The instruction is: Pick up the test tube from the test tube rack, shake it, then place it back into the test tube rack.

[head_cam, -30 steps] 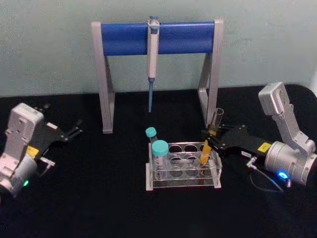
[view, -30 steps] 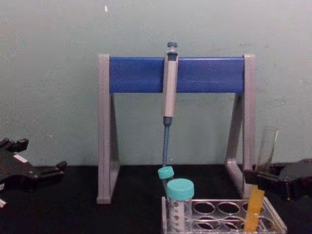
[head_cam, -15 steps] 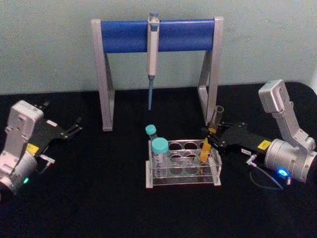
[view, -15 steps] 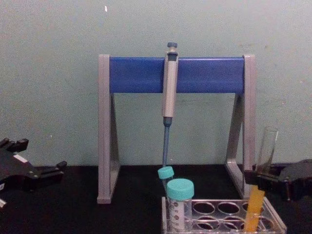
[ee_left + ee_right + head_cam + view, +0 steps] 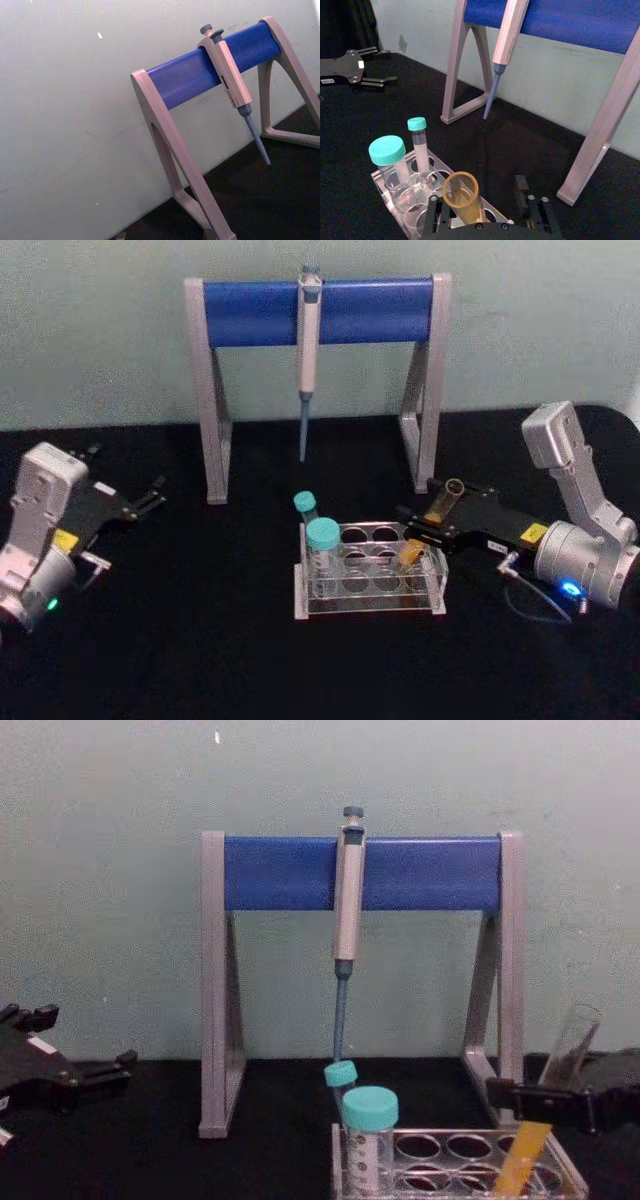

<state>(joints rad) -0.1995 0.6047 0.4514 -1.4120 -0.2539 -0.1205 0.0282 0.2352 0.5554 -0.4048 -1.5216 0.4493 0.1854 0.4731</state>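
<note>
The test tube (image 5: 432,520), a clear open tube with yellow-orange liquid at its bottom, leans steeply in a right-hand hole of the clear test tube rack (image 5: 370,608), its mouth tipped toward my right arm. In the right wrist view the test tube (image 5: 460,192) rests against one finger (image 5: 434,207) of my right gripper (image 5: 477,194), with a gap to the other finger, so the gripper is open around it. From the chest the test tube (image 5: 562,1055) slants behind the right gripper (image 5: 520,1098) above the rack (image 5: 450,1132). My left gripper (image 5: 150,502) is parked open at the far left.
Two teal-capped tubes, a wide one (image 5: 322,550) and a slimmer one (image 5: 305,508), stand at the rack's left end. Behind the rack rises the grey-and-blue pipette stand (image 5: 320,312) with a pipette (image 5: 308,350) hanging from it. Black tabletop stretches between rack and left arm.
The test tube has sunk lower into the rack and tipped over toward the right arm. The right gripper's fingers have parted. The left arm has stayed put.
</note>
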